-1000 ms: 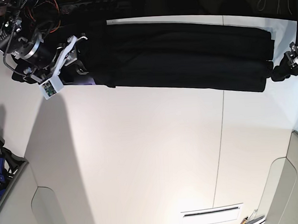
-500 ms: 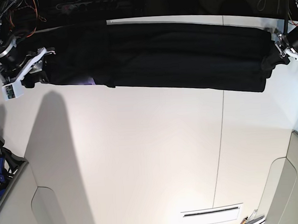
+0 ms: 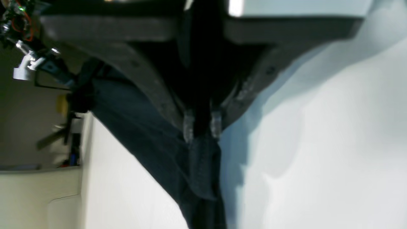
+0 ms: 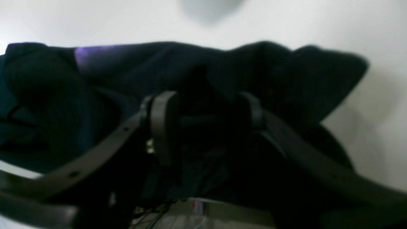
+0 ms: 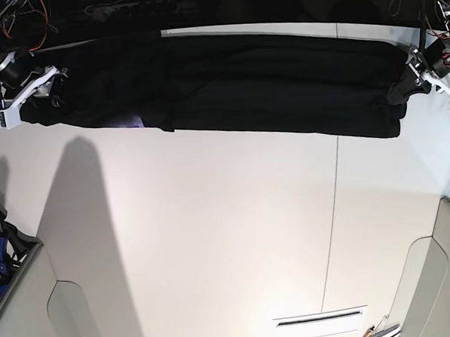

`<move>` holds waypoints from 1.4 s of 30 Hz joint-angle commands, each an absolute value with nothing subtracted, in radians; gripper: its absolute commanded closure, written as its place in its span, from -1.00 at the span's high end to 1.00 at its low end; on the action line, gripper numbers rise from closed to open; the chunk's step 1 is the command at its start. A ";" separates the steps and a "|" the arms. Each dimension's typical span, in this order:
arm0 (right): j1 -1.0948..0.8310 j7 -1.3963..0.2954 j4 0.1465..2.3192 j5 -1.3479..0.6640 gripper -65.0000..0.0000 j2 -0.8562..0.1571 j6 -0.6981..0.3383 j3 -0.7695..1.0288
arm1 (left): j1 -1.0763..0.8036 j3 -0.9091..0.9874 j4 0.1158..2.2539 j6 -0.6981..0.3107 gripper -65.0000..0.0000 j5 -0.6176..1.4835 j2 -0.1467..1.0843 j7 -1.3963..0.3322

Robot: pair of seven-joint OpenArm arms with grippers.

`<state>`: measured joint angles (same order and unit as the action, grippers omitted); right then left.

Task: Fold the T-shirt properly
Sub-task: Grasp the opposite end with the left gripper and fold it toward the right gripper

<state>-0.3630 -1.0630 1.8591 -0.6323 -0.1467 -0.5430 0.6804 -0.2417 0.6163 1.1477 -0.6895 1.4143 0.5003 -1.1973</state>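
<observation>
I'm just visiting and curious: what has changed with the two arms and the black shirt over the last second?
The left gripper moved in from beyond the T-shirt and closed on that end of it. The right gripper slid outward along the shirt to its other end, where its fingers hover above bunched cloth. The shirt stayed stretched in a long band across the far side of the white table.

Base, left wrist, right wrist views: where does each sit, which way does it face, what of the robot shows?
Base: overhead, looking down on the white table; both arms at the ends of the stretched T-shirt.
Left wrist: behind the left gripper, looking along its fingers, which pinch the shirt's end.
Right wrist: behind the right gripper, facing bunched black cloth below its fingers.
Shared: T-shirt and table in all three.
</observation>
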 commanded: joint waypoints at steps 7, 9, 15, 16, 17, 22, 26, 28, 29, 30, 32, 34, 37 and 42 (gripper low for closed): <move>-0.360 -1.055 1.874 -0.650 -0.13 -0.208 -0.548 0.688 | -0.236 0.621 1.341 -0.698 -1.00 1.484 0.515 -1.305; -0.360 -1.055 1.874 -0.633 -0.13 -0.217 -0.546 0.690 | -0.236 0.621 1.399 -0.698 -1.00 1.484 0.500 -1.337; -0.360 -1.055 1.874 -0.627 -0.13 -0.218 -0.546 0.707 | -0.289 0.615 1.598 -0.698 -1.00 1.484 0.389 -1.349; -0.360 -1.055 1.874 -0.627 -0.13 -0.219 -0.546 0.708 | -0.306 0.606 1.631 -0.698 -1.00 1.484 0.368 -1.342; -0.360 -1.055 1.874 -0.627 -0.13 -0.219 -0.546 0.708 | -0.322 0.592 1.663 -0.698 -1.00 1.484 0.345 -1.337; -0.360 -1.053 1.874 -0.612 -0.13 -0.219 -0.546 0.708 | -0.360 0.458 1.781 -0.698 -1.00 1.484 0.250 -1.312; -0.360 -1.050 1.874 -0.609 -0.13 -0.219 -0.545 0.708 | -0.351 0.317 1.802 -0.698 -1.00 1.484 0.198 -1.302; -0.360 -1.051 1.874 -0.609 -0.13 -0.219 -0.545 0.708 | -0.348 0.252 1.802 -0.698 -1.00 1.484 0.179 -1.301; -0.360 -1.051 1.874 -0.609 -0.13 -0.219 -0.546 0.708 | -0.346 0.221 1.802 -0.698 -1.00 1.484 0.171 -1.301; -0.360 -1.050 1.874 -0.610 -0.13 -0.219 -0.546 0.708 | -0.344 0.193 1.802 -0.698 -1.00 1.484 0.163 -1.301; -0.360 -1.050 1.874 -0.610 -0.13 -0.219 -0.546 0.708 | -0.332 0.141 1.802 -0.698 -1.00 1.484 0.155 -1.301; -0.360 -1.050 1.874 -0.610 -0.13 -0.219 -0.546 0.708 | -0.314 0.101 1.802 -0.698 -1.00 1.468 0.146 -1.279; -0.360 -1.050 1.874 -0.611 -0.13 -0.219 -0.546 0.708 | -0.288 0.062 1.802 -0.698 -1.00 1.401 0.141 -1.236; -0.360 -1.050 1.874 -0.614 -0.13 -0.218 -0.546 0.708 | -0.263 0.045 1.802 -0.698 -1.00 1.363 0.120 -1.222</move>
